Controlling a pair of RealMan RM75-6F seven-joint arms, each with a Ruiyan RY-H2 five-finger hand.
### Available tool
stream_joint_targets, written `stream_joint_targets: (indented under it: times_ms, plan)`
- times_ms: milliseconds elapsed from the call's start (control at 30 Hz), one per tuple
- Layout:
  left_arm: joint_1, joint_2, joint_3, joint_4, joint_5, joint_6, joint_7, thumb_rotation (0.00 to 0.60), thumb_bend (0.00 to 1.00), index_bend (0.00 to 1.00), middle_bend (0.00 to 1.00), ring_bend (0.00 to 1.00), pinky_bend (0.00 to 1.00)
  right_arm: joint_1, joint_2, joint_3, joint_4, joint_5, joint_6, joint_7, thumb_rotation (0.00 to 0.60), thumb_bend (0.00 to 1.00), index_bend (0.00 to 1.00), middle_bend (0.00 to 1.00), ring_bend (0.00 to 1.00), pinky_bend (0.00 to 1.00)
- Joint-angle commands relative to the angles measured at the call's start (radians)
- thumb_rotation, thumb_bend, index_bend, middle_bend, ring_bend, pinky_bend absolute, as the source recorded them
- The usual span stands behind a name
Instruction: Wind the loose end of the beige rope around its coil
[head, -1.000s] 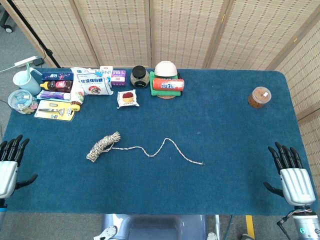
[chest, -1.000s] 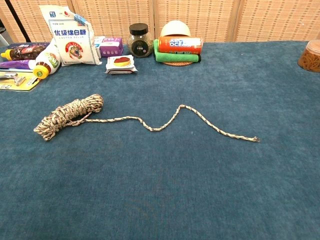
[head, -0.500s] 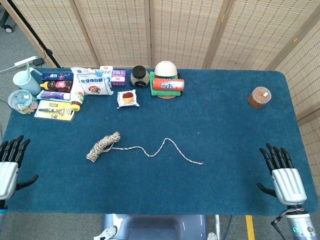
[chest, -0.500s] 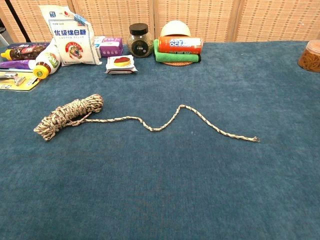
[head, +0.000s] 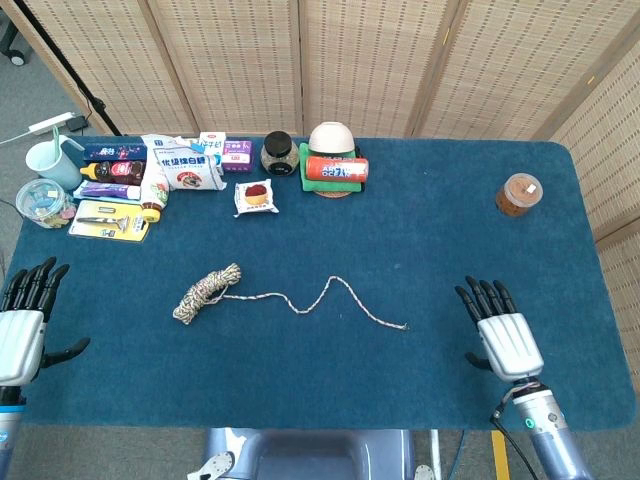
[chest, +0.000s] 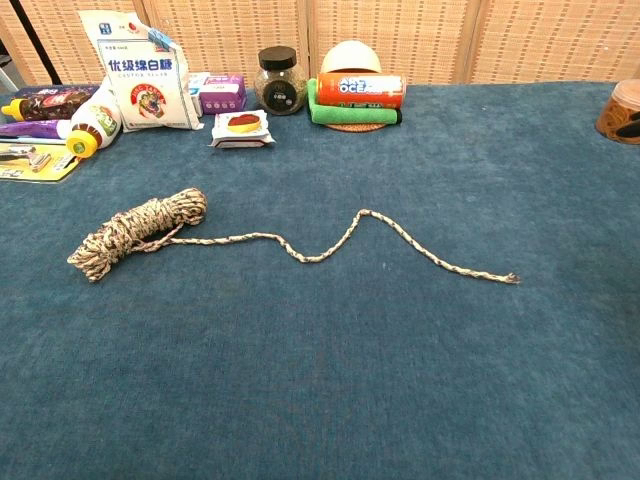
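None of the winding is done: our left hand (head: 22, 330) and right hand (head: 505, 338) hover empty, fingers spread, while the beige rope's coil (head: 207, 292) and loose end (head: 400, 326) lie untouched mid-table.

Bare blue table (head: 430, 250) around the rope (head: 300, 296); packets (head: 185, 165) crowding the far-left edge

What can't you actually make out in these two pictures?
- Left hand: head view crops it at the left edge; chest view misses both hands.
- Right hand: seen from the back only, palm hidden.
- Rope coil: how the loose end joins it is buried in the strands.
- Brown jar: cut by the chest view's right edge.
- Packet labels: too small to read in the head view.
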Motion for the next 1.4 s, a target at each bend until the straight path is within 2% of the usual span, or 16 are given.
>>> stream_joint_targets:
  times_ms: [33,300,367,467,567,667,833,967,1167,1400]
  plan:
    - [-0.004,-0.012,-0.001,0.01,0.004,0.0,0.019,0.6,0.06,0.0,0.0,0.0,0.0,0.055,-0.052,0.031,-0.016,0.041,-0.056,-0.059,0.6,0.0,0.0,0.0,0.0,0.0]
    - [-0.018,-0.024,-0.015,0.012,-0.051,-0.031,0.044,0.6,0.06,0.0,0.0,0.0,0.0,0.15,-0.121,0.072,-0.068,0.153,-0.172,-0.117,0.6,0.0,0.01,0.0,0.0,0.0]
    - [-0.02,-0.025,-0.018,0.012,-0.061,-0.035,0.048,0.6,0.06,0.0,0.0,0.0,0.0,0.171,-0.143,0.083,-0.06,0.175,-0.182,-0.136,0.6,0.0,0.07,0.0,0.0,0.0]
    - [-0.024,-0.028,-0.025,0.014,-0.078,-0.04,0.05,0.6,0.06,0.0,0.0,0.0,0.0,0.205,-0.187,0.107,-0.037,0.224,-0.193,-0.171,0.6,0.01,0.28,0.0,0.0,0.0]
    - [-0.027,-0.03,-0.03,0.016,-0.091,-0.046,0.046,0.6,0.06,0.0,0.0,0.0,0.0,0.222,-0.209,0.118,-0.04,0.298,-0.197,-0.221,0.6,0.02,0.4,0.0,0.0,0.0]
    - [-0.032,-0.032,-0.034,0.02,-0.105,-0.053,0.049,0.6,0.06,0.0,0.0,0.0,0.0,0.236,-0.218,0.13,-0.072,0.404,-0.21,-0.251,0.6,0.02,0.46,0.0,0.0,0.0]
    - [-0.04,-0.036,-0.033,0.023,-0.115,-0.069,0.056,0.6,0.06,0.0,0.0,0.0,0.0,0.266,-0.234,0.139,-0.081,0.524,-0.215,-0.284,0.6,0.06,0.44,0.0,0.0,0.0]
    - [-0.043,-0.039,-0.033,0.023,-0.122,-0.072,0.063,0.6,0.06,0.0,0.0,0.0,0.0,0.288,-0.26,0.143,-0.074,0.595,-0.211,-0.282,0.6,0.14,0.44,0.0,0.0,0.0]
    - [-0.043,-0.04,-0.031,0.021,-0.126,-0.071,0.068,0.6,0.06,0.0,0.0,0.0,0.0,0.318,-0.298,0.143,-0.046,0.635,-0.204,-0.263,0.6,0.3,0.44,0.0,0.0,0.0]
    - [-0.045,-0.038,-0.029,0.018,-0.127,-0.072,0.064,0.6,0.06,0.0,0.0,0.0,0.0,0.333,-0.333,0.131,-0.027,0.647,-0.179,-0.239,0.6,0.34,0.42,0.0,0.0,0.0]
